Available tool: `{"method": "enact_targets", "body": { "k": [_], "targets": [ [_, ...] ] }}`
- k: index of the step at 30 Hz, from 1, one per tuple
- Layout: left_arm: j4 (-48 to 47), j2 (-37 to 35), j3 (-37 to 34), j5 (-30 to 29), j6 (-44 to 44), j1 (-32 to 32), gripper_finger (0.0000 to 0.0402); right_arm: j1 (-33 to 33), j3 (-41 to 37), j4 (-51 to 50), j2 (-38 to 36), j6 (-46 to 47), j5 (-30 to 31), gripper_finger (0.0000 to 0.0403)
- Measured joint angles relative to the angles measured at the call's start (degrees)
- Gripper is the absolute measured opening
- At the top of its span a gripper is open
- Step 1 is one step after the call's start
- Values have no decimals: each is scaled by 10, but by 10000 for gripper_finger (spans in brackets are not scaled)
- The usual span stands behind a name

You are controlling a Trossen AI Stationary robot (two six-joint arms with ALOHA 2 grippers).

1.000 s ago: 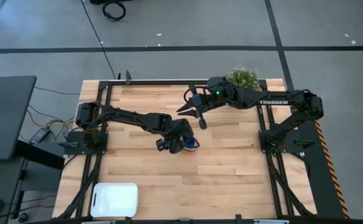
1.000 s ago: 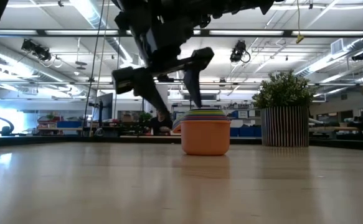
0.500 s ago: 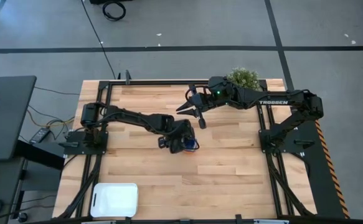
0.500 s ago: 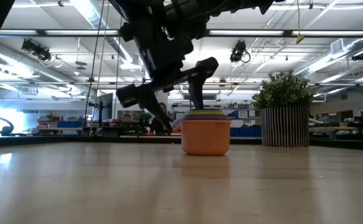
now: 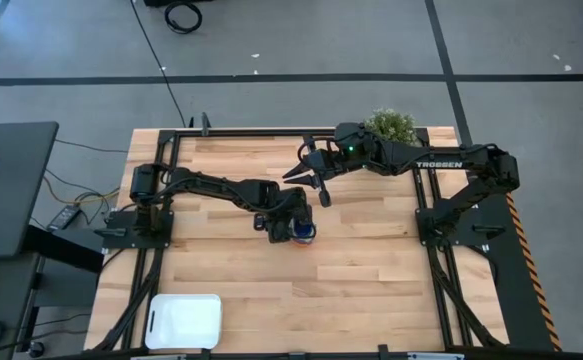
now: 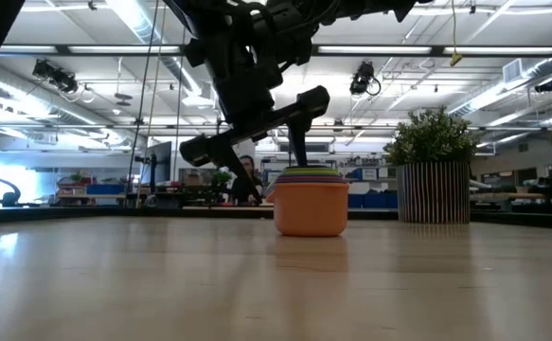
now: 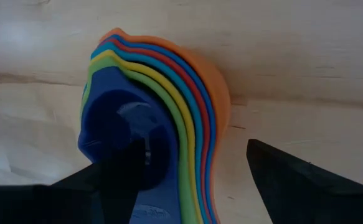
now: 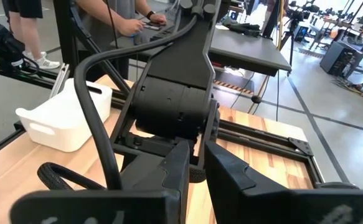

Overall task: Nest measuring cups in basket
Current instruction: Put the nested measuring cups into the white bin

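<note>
Cups (image 6: 311,199), all seven nested into one stack with the orange one outermost, stand on the wooden table (image 5: 371,270) near its middle. The left gripper (image 7: 190,171) hangs right over the stack with its fingers (image 7: 281,174) spread wide, one over the inside of the stack and the other outside it, gripping nothing. The right gripper (image 5: 321,188) waits in the air near the plant pot (image 6: 434,189), its fingers nearly together and empty. The white basket (image 5: 184,321) sits well apart at the table's front left corner.
</note>
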Motion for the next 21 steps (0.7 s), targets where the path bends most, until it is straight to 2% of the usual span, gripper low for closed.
{"method": "enact_targets", "body": {
  "k": [21],
  "targets": [
    [14, 7, 2, 13, -2, 0, 289, 0, 0, 0, 0, 0, 0, 57]
  ]
}}
